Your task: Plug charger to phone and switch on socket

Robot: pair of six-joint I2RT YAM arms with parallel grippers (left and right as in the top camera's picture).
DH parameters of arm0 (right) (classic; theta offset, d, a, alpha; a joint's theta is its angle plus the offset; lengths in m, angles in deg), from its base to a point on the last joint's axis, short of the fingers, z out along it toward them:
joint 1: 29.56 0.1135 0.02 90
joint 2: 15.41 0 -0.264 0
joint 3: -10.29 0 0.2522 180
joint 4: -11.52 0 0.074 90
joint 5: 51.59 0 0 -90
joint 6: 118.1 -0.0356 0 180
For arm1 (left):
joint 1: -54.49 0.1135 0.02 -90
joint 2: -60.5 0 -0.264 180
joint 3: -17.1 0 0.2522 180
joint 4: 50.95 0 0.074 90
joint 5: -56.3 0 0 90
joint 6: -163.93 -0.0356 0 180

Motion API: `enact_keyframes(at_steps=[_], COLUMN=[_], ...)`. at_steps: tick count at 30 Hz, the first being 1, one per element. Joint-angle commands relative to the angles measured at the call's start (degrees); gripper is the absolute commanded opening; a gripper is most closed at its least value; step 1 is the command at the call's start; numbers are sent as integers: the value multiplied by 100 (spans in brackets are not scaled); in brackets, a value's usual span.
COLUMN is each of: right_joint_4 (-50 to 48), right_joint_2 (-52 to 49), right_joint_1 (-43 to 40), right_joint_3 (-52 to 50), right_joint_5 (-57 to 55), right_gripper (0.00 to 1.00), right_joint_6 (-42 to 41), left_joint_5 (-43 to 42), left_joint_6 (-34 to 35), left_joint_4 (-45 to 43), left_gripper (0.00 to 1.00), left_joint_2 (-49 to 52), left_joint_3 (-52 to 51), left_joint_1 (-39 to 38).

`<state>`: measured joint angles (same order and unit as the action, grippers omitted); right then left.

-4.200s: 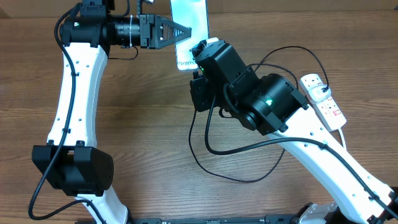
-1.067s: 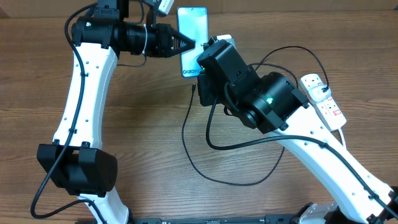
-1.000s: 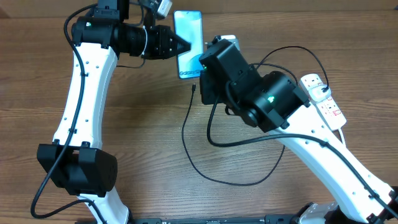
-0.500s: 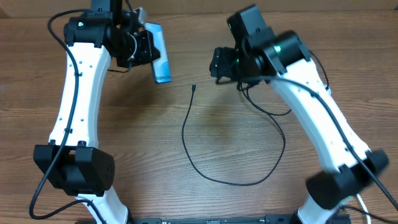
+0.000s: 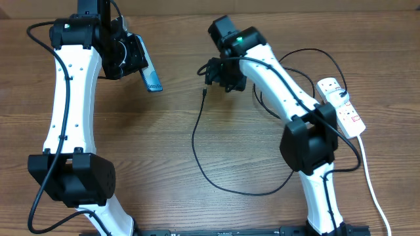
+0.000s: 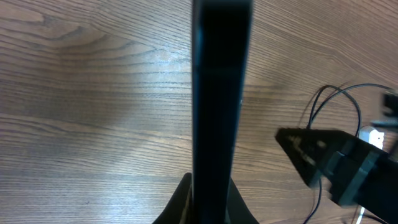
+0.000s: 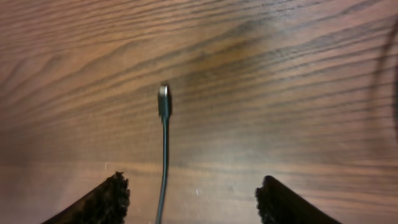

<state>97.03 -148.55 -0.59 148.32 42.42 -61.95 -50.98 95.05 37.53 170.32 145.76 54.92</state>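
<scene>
The phone [image 5: 151,73] hangs above the table at the upper left, tilted so its light blue screen barely shows. My left gripper [image 5: 140,61] is shut on it. In the left wrist view the phone [image 6: 221,93] is a dark edge-on bar rising from between my fingers [image 6: 181,202]. The charger [image 5: 197,141] loops across the table, its small plug tip [image 5: 205,92] lying free. My right gripper [image 5: 212,72] hovers just above that tip, open; in the right wrist view the tip [image 7: 164,99] lies ahead of the gripper [image 7: 193,198], the cable untouched between the fingers.
The white socket [image 5: 342,108] lies at the right edge with red switches and a thick white cord [image 5: 371,190] running toward the front. The charger's far end loops near the right arm [image 5: 308,137].
The arms have parted. My left gripper carried the phone left and turned it edge-on. My right gripper came down over the cable tip, which lies still on the table.
</scene>
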Motion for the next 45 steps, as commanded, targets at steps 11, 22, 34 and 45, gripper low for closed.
enact_keyframes(at_steps=[11, 22, 34, 45], right_joint_4=[-573, -730, -638, -330], right_joint_2=[-684, -898, -1272, -1272], right_joint_1=[702, 702, 697, 669], right_joint_3=[83, 7, 4, 4], right_joint_5=[-1300, -1300, -1300, -1298], right_gripper=[53, 51, 49, 34], right_joint_6=[-841, -839, -835, -837], left_joint_5=[13, -13, -13, -15], left_joint_6=[116, 116, 114, 116], left_joint_4=[46, 26, 24, -15], left_gripper=[4, 4, 4, 4], left_joint_2=[-44, -44, -44, -44], left_joint_3=[83, 83, 83, 83], left_joint_1=[-2, -2, -2, -2])
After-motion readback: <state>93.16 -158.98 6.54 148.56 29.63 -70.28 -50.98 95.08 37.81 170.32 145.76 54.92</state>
